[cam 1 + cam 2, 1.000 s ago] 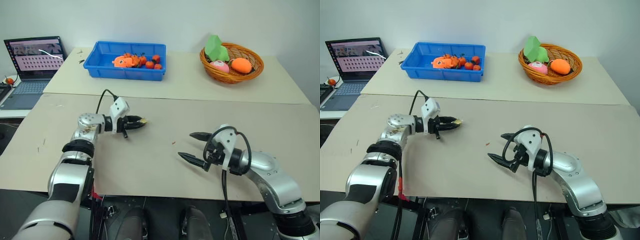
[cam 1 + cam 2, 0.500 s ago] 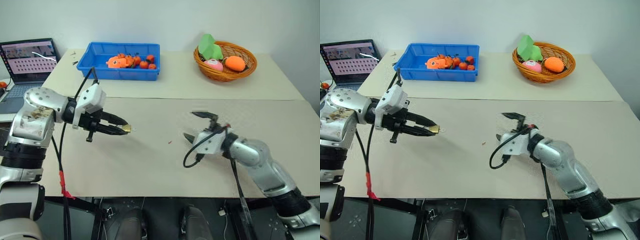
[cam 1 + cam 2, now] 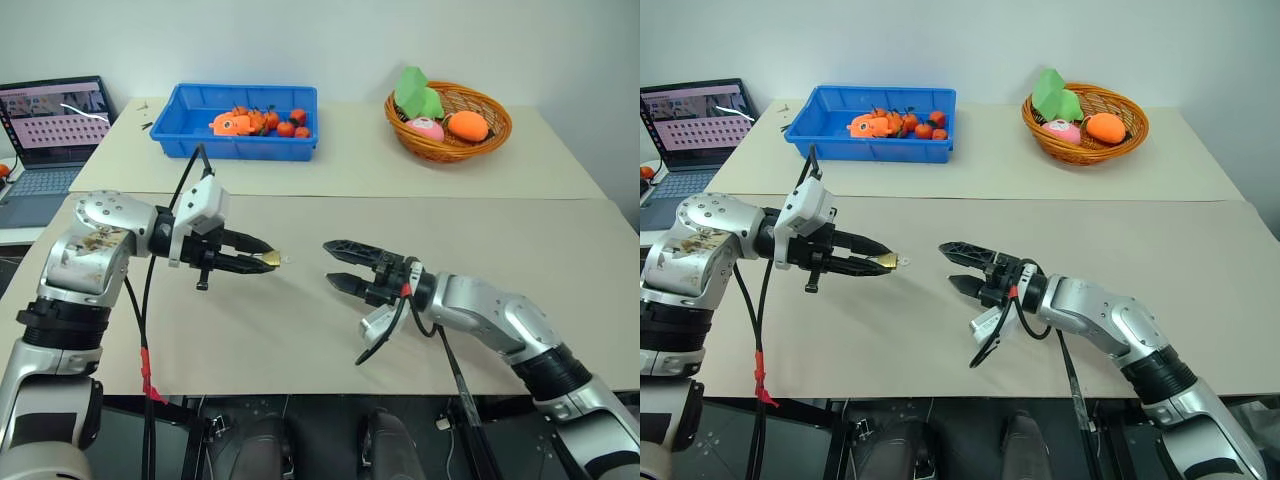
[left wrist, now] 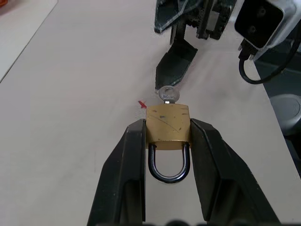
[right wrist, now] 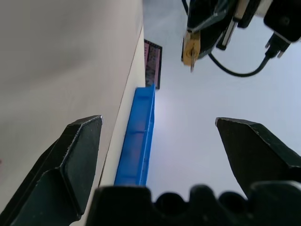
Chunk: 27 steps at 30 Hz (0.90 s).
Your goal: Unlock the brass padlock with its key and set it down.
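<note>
The left claw (image 3: 268, 259) hangs above the near tabletop (image 3: 300, 330), over its left half, and pinches the brass padlock (image 4: 167, 125) by the sides of its body between the two black fingers (image 4: 126, 165). In the left wrist view the dark shackle loop points back toward the wrist, and the round silver head of the key (image 4: 166, 94) sticks out of the far end of the lock body — the key sits in the keyhole. The padlock is off the tabletop, held in the air, with its key end facing the other arm.

The right claw (image 3: 337, 264) hovers over the middle of the same tabletop, pointing at the left claw, its fingers spread wide with nothing between them. Its tips are near the key but apart from it; one tip lies just beyond the key head in the left wrist view.

A small red mark (image 4: 141, 104) shows on the tabletop below the padlock.

On the far tabletop, a blue bin (image 3: 236, 124) with small orange and red toys stands toward the left end, and a wicker basket (image 3: 448, 125) holding a green, a pink and an orange toy stands toward the right end. An open laptop (image 3: 56, 120) sits on a separate surface past the left edge.
</note>
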Available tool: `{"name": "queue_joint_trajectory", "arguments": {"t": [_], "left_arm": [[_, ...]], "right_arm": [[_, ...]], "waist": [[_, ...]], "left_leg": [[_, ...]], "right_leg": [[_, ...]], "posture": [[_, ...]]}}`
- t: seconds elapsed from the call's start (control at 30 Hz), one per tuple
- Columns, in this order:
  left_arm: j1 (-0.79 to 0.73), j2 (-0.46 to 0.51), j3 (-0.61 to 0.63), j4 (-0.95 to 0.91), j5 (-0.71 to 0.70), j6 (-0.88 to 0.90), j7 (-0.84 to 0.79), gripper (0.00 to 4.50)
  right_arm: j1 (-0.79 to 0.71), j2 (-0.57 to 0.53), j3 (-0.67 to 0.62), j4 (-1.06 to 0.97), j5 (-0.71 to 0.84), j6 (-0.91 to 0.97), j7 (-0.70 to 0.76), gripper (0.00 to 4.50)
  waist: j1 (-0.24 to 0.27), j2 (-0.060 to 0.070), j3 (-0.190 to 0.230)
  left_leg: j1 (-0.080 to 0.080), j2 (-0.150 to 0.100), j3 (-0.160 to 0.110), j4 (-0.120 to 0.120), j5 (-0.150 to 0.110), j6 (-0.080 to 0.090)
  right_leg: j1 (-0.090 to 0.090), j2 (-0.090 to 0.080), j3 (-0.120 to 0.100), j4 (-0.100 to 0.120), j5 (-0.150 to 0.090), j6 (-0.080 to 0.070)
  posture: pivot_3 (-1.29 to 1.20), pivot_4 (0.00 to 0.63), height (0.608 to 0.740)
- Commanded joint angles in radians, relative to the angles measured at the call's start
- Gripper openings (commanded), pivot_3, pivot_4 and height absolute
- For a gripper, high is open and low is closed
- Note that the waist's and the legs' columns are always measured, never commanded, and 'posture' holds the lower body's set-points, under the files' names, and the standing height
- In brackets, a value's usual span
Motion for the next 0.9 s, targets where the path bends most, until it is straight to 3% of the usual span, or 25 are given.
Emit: {"name": "queue_joint_trajectory", "arguments": {"t": [0.03,0.9], "left_arm": [[-0.014,0.007,0.015,-0.033,-0.02,0.006,0.008,0.83],[-0.042,-0.025,-0.009,-0.028,-0.028,-0.008,0.004,0.83]], "right_arm": [[-0.029,0.021,-0.007,-0.025,0.003,-0.038,-0.019,4.5],[-0.101,0.08,-0.037,-0.055,-0.028,0.015,0.04,4.5]], "waist": [[-0.001,0.0,0.0],[-0.012,0.0,0.0]], "left_leg": [[0.0,0.0,0.0,0.0,0.0,0.0],[-0.006,0.0,0.0,0.006,0.0,0.0]], "right_leg": [[0.0,0.0,0.0,0.0,0.0,0.0],[-0.006,0.0,0.001,0.009,0.0,-0.002]], "posture": [[0.0,0.15,0.664],[0.0,0.15,0.664]]}}
